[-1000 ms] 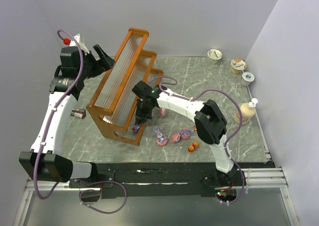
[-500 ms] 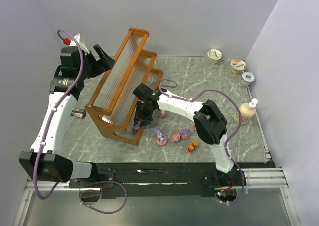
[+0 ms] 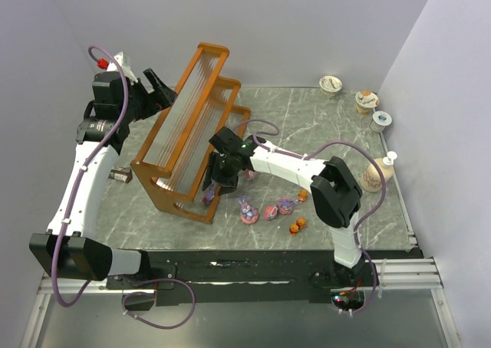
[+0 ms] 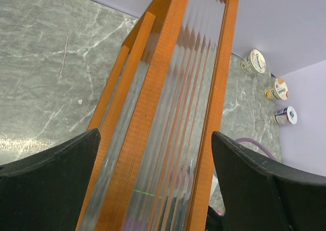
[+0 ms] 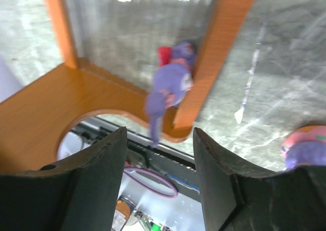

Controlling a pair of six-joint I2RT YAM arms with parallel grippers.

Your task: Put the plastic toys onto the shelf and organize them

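The orange-brown shelf stands slantwise at the table's left centre. A purple toy lies at the near end of its lowest tier, against the side panel; the right wrist view shows this purple toy free of the fingers. My right gripper hovers just above it, open and empty. Several pink, purple and orange toys lie on the table, among them a pink-purple one and an orange one. My left gripper is wide open behind the shelf's top, both its fingers on the left side of the shelf.
Three foil-lidded cups stand at the back right and a beige bottle by the right edge. A small dark object lies left of the shelf. Purple walls close in the table on the left, back and right.
My right gripper has opened and let go of the purple toy at the shelf's lowest tier. The left arm has not moved.
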